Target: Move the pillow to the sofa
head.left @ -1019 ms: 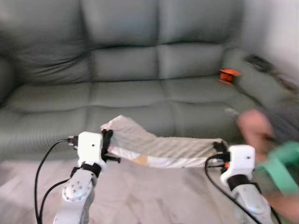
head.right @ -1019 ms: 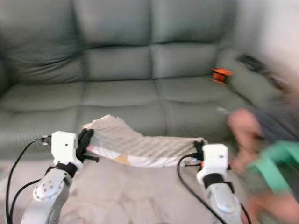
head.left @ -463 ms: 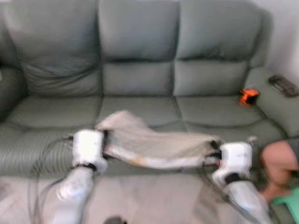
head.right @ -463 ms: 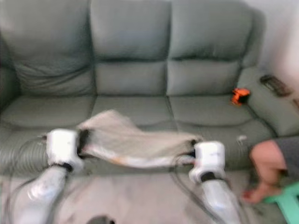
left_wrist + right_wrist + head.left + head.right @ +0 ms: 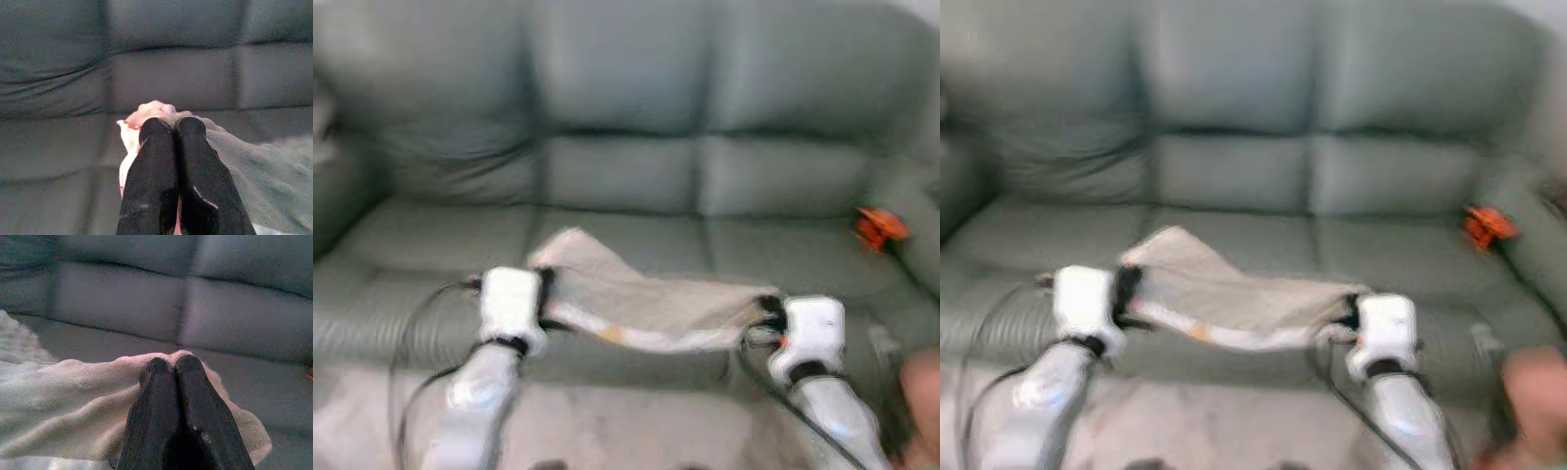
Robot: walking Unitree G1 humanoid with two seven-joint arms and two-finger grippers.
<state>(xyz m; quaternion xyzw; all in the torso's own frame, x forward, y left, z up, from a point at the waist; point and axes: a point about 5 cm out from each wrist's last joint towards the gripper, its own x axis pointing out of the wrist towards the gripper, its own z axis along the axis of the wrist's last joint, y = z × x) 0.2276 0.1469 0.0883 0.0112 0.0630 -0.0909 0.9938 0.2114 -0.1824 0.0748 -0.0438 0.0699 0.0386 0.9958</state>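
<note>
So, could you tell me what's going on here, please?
The robot is carrying a pillow stretched between both arms, facing the sofa. The left gripper is shut on one end and the right gripper on the other. The pillow hangs over the front of the seat, not yet set down. A small orange thing lies on the sofa's right side.

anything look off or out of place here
A small orange object lies on the sofa seat by the right armrest; too blurred to identify. The pillow sags limp between the left gripper and right gripper, both shut on its ends. Nothing looks spilled or damaged.
</note>
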